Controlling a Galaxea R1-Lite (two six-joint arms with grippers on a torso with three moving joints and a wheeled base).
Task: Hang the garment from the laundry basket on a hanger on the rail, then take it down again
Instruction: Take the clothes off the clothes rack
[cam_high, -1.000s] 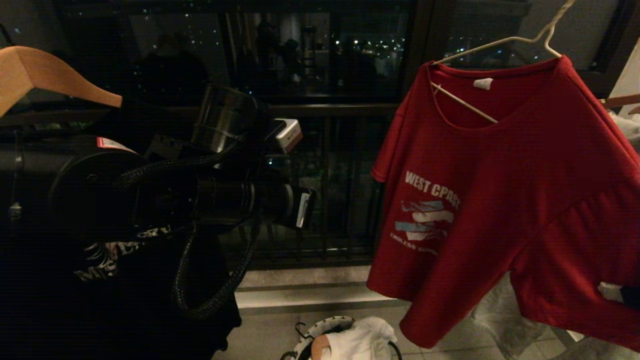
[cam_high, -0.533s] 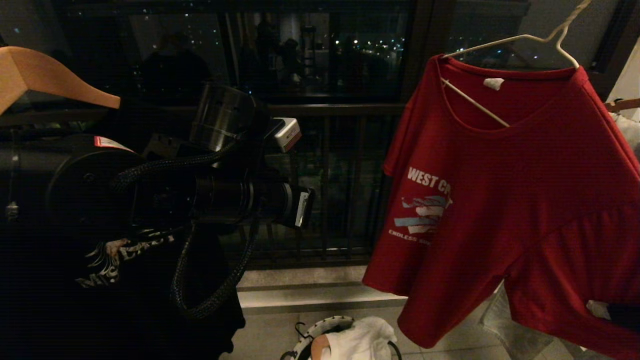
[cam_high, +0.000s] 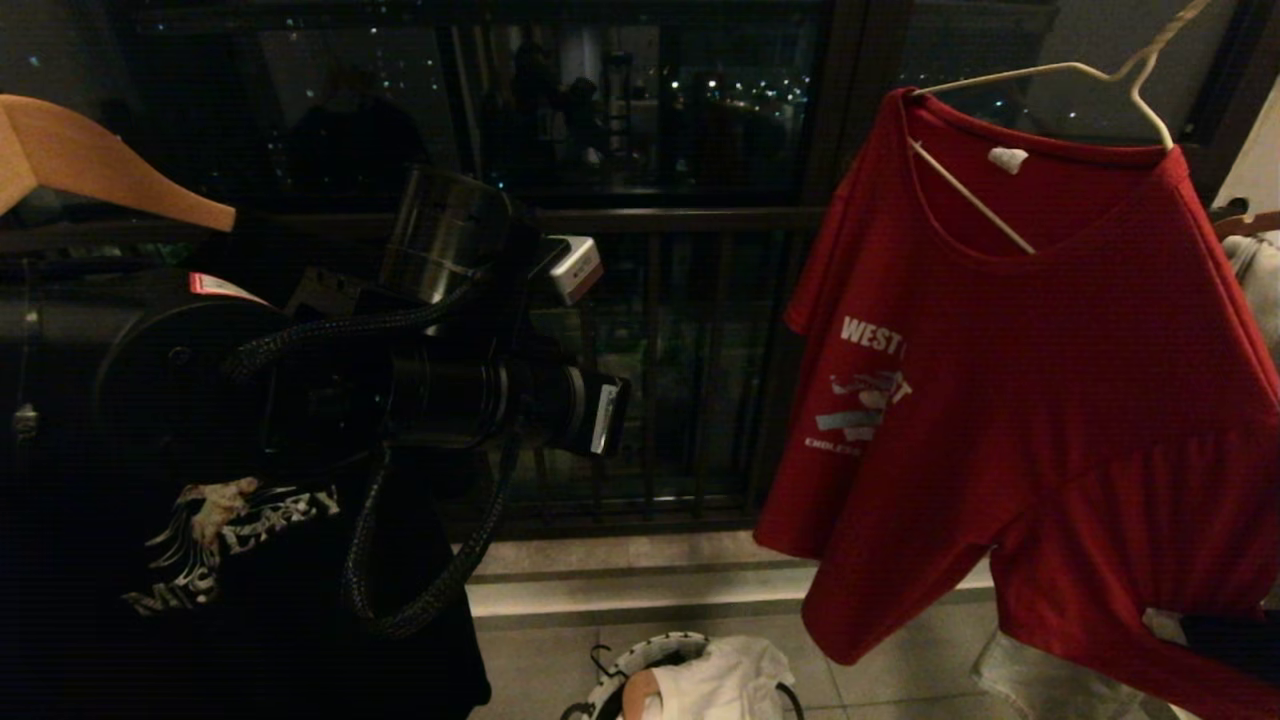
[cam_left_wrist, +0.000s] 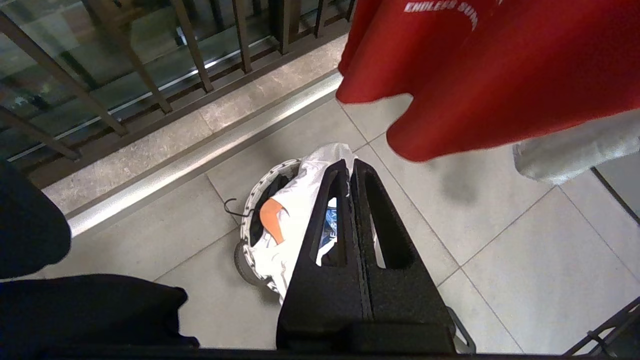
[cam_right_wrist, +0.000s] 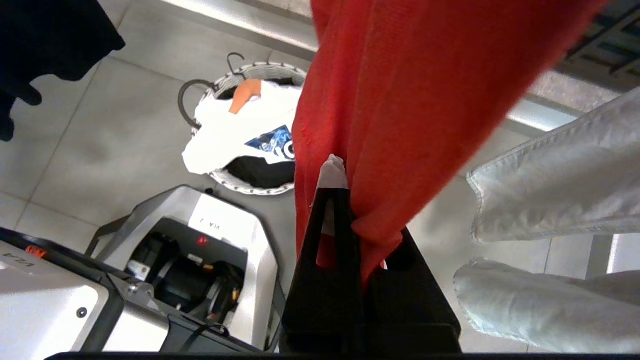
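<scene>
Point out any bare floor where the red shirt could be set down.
Bare tiles lie between the laundry basket and the metal door track, and under the red shirt hem out toward the grey cloth. It is crowded in the basket, heaped with white clothes, and beside the robot's base.

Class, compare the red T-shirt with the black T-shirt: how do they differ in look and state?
The red T-shirt bears white WEST lettering; the black T-shirt bears a pale winged print. The red T-shirt hangs on a thin cream wire hanger; the black T-shirt hangs below a thick tan wooden hanger. The right gripper pinches the red T-shirt's cloth; nothing grips the black T-shirt. Both hang above the floor.
</scene>
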